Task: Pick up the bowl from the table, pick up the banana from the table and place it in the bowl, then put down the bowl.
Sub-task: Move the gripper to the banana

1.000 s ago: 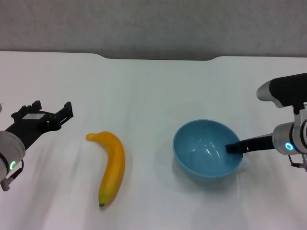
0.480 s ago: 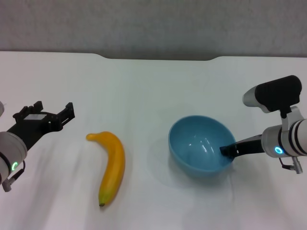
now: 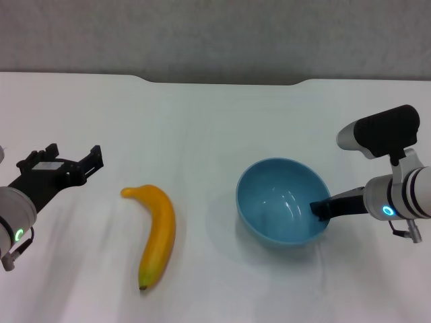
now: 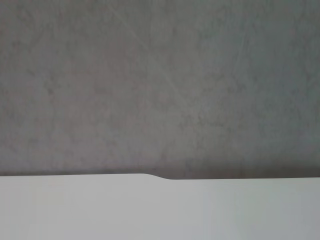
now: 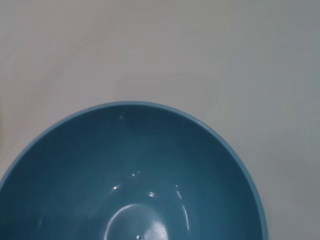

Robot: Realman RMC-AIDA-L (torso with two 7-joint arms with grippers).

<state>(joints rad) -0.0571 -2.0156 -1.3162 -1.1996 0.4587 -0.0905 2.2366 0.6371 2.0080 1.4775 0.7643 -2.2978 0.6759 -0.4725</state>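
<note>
The light-blue bowl (image 3: 281, 202) is at the right of the white table (image 3: 202, 121), tilted a little, with a faint shadow spread beneath it. My right gripper (image 3: 323, 208) is shut on the bowl's right rim, one dark finger (image 3: 319, 207) inside the wall. The right wrist view looks straight down into the bowl (image 5: 135, 185). The yellow banana (image 3: 156, 234) lies flat left of centre, stem end at the far side and dark tip toward me. My left gripper (image 3: 67, 163) hovers open left of the banana, apart from it.
The table's notched far edge (image 3: 222, 82) meets a grey wall; the left wrist view shows the same table edge (image 4: 160, 176) and the wall. Bare tabletop lies between banana and bowl.
My right gripper has moved the bowl slightly left, and the bowl now tilts. The banana and the left arm have barely moved.
</note>
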